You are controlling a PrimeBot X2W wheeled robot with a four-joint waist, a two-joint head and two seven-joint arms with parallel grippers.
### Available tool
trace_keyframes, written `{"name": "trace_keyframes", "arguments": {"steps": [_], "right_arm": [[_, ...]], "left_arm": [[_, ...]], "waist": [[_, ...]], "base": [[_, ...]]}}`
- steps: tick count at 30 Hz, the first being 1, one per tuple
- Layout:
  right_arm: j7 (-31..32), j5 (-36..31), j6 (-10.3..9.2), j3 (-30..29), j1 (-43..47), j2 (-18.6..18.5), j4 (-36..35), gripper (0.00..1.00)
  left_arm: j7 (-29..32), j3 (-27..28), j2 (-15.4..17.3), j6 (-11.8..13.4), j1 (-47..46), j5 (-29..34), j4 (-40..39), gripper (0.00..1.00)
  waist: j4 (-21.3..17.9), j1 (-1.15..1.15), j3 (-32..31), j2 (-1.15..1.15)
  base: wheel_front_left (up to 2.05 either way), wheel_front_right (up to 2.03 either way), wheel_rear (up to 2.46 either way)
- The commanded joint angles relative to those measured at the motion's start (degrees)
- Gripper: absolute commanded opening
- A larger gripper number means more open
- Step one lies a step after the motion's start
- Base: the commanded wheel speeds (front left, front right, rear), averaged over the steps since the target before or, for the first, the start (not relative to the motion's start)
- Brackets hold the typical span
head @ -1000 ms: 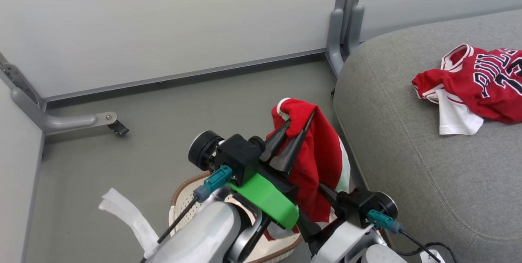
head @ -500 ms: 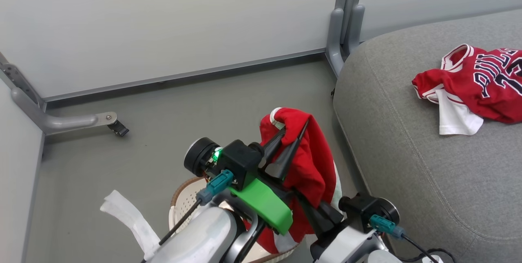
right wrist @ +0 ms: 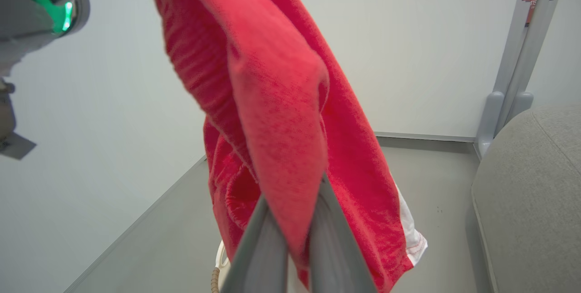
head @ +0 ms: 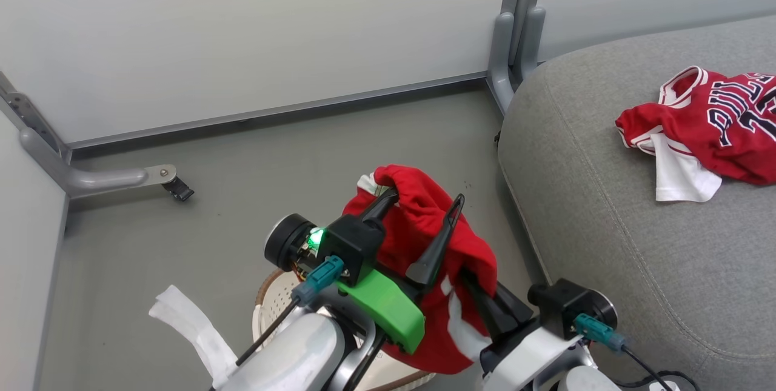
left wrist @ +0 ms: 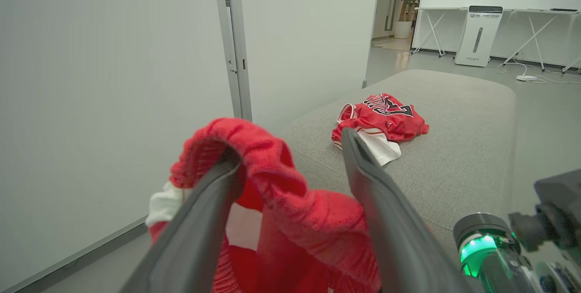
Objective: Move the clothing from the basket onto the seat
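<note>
Well, the grey seat [head: 636,227] carries the lettered jersey [head: 715,130] well in from its edge, and the cream basket [head: 270,300] sits on the floor under my arms. The other red white-trimmed garment [head: 424,239] hangs above the basket, beside the seat but not yet on it. My right claw [right wrist: 295,202] pinches a fold tight and takes the weight, I judge because that arm is nearer the seat; my left claw [head: 424,197] gapes wide, cloth merely draped over one finger.
</note>
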Motion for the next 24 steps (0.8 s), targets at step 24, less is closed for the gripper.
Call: {"name": "trace_keyframes", "arguments": {"steps": [24], "right_arm": [[-0.04,3.36,-0.06,-16.04,-4.05,-0.19,-12.14,0.00]], "left_arm": [[-5.10,-1.03,5.74,-0.94,3.92,1.80,0.61,1.00]], "waist": [[-5.27,0.00,5.40,0.00]], "base": [[0.00,0.00,0.00]]}}
